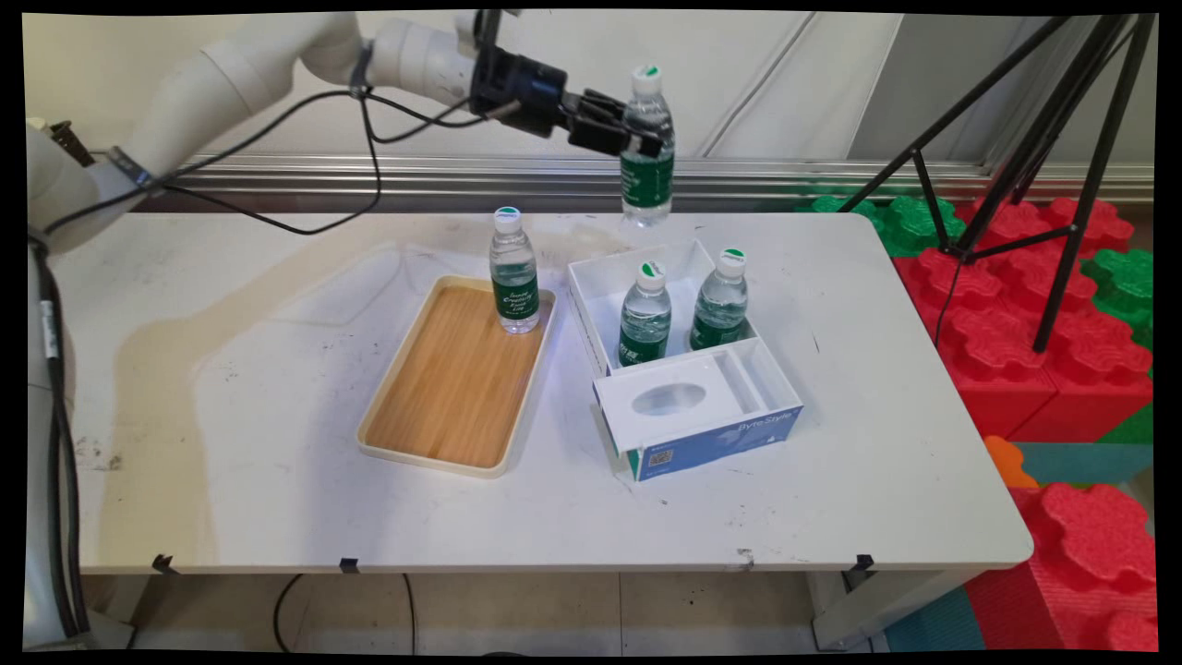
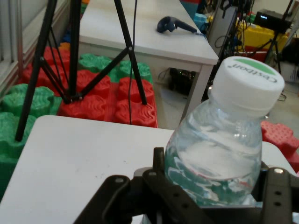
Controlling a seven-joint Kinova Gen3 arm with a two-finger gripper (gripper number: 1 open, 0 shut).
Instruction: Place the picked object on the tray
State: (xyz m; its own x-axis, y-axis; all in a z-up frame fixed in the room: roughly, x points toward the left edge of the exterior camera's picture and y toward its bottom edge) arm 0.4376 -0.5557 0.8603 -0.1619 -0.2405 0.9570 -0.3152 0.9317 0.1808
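Where the bench (image 1: 277, 517) runs bare along its near edge, a wooden tray (image 1: 452, 388) carries one bottle (image 1: 514, 271) at its far end; beside it, a white box (image 1: 646, 277) holds two bottles (image 1: 645, 314). Beyond, the tool (image 1: 637, 139) grips a fourth bottle (image 1: 645, 175) high over the box's far edge.

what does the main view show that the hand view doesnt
Only the main view shows the wooden tray with one bottle on the tray, and the white box with two bottles in the box standing in its rear compartment.

Only the hand view shows a second white table beyond, with a dark handheld device lying on it.

Both show the gripper shut on the held bottle, lifted clear above the table, plus the black tripod and the red and green foam blocks.
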